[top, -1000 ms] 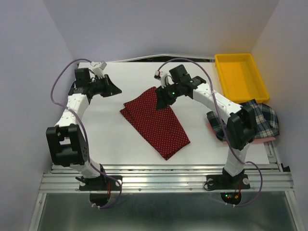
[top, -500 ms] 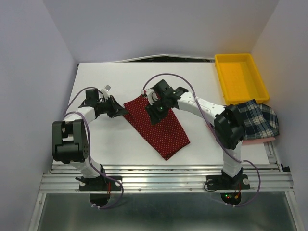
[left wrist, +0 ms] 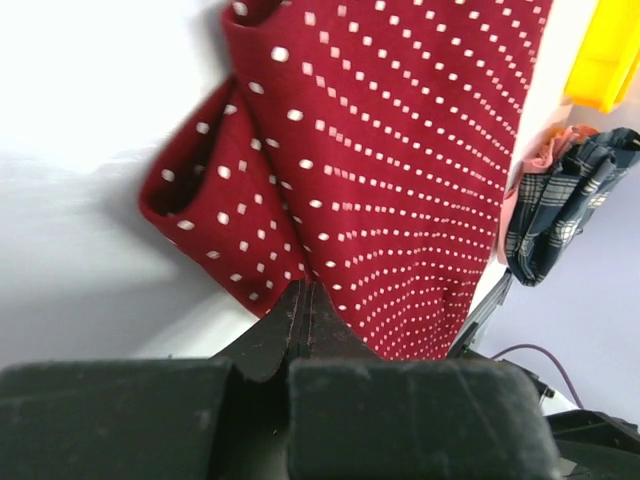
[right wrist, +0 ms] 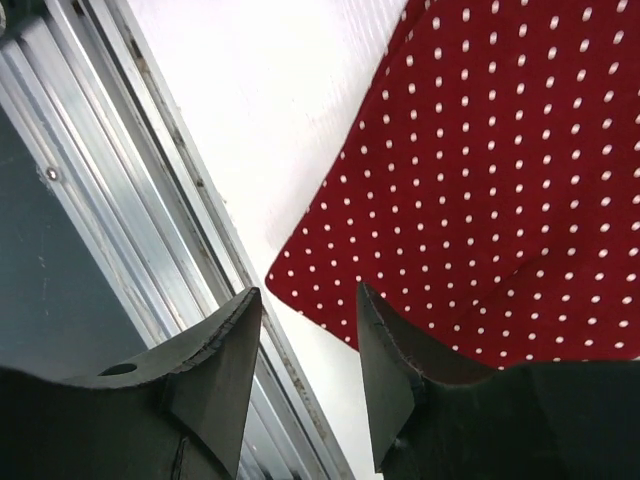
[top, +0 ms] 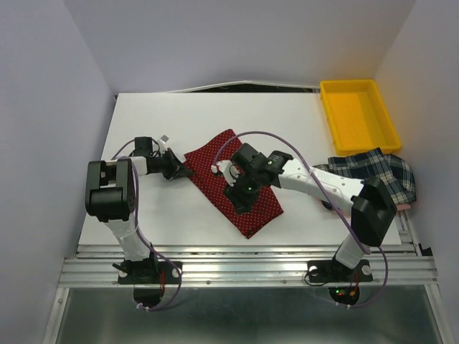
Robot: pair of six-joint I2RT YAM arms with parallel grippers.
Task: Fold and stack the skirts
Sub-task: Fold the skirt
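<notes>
White table [top: 179,115] between pale lavender walls [top: 43,107].

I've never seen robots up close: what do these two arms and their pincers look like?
Both the left arm and right arm are white tubes joined by chunky black housings, each trailed by a thin purple cable. The left gripper and right gripper have black, wedge-shaped fingers. A green light glows on the right wrist.
</notes>
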